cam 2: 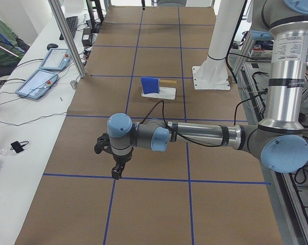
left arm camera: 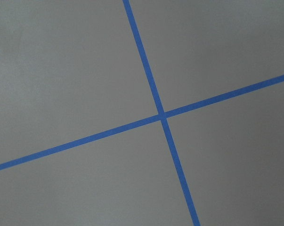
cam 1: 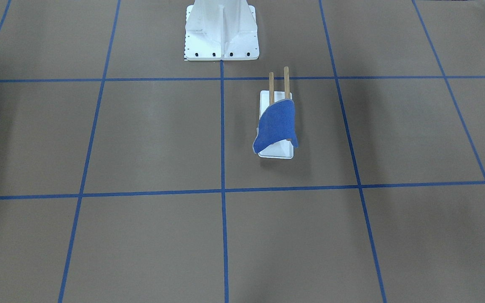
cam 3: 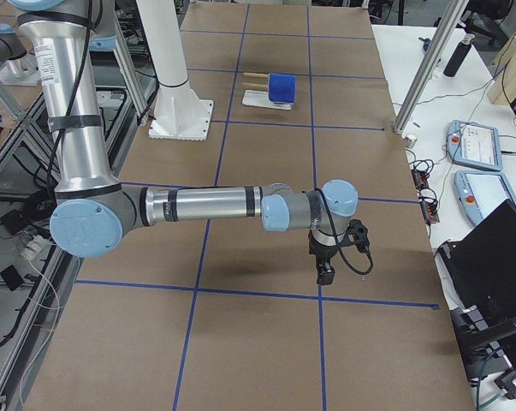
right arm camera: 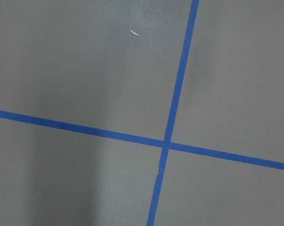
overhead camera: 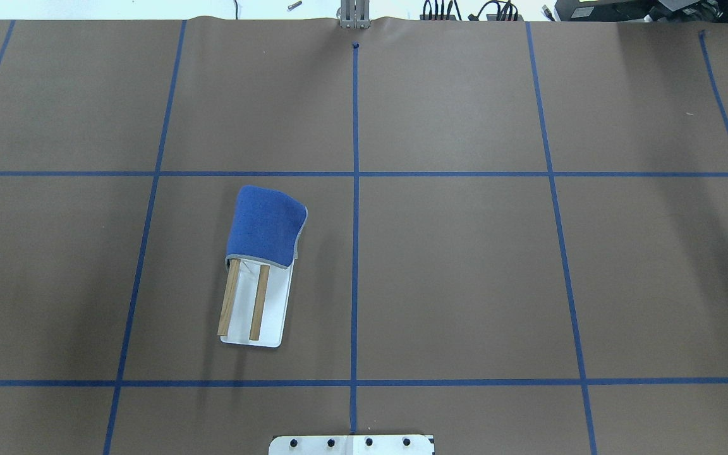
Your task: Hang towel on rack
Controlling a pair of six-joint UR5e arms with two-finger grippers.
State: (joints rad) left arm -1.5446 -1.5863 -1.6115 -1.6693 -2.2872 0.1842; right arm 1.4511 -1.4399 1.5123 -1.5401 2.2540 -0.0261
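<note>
The blue towel (overhead camera: 266, 226) is draped over the far end of the rack (overhead camera: 230, 297), hanging down both sides of the two wooden dowels above the white base plate (overhead camera: 273, 316). It also shows in the front view, towel (cam 1: 275, 124) over rack (cam 1: 286, 82). My left gripper (cam 2: 117, 173) hangs over the table well away from the rack, seen only in the left side view; I cannot tell whether it is open. My right gripper (cam 3: 325, 274) shows only in the right side view, far from the rack; I cannot tell its state.
The large white bolted pedestal (cam 1: 221, 33) stands behind the rack on the robot's side. Blue tape lines (left arm camera: 161, 114) cross the brown table under both wrist cameras. Tablets (cam 2: 39, 81) and cables lie on the side bench, where a person sits.
</note>
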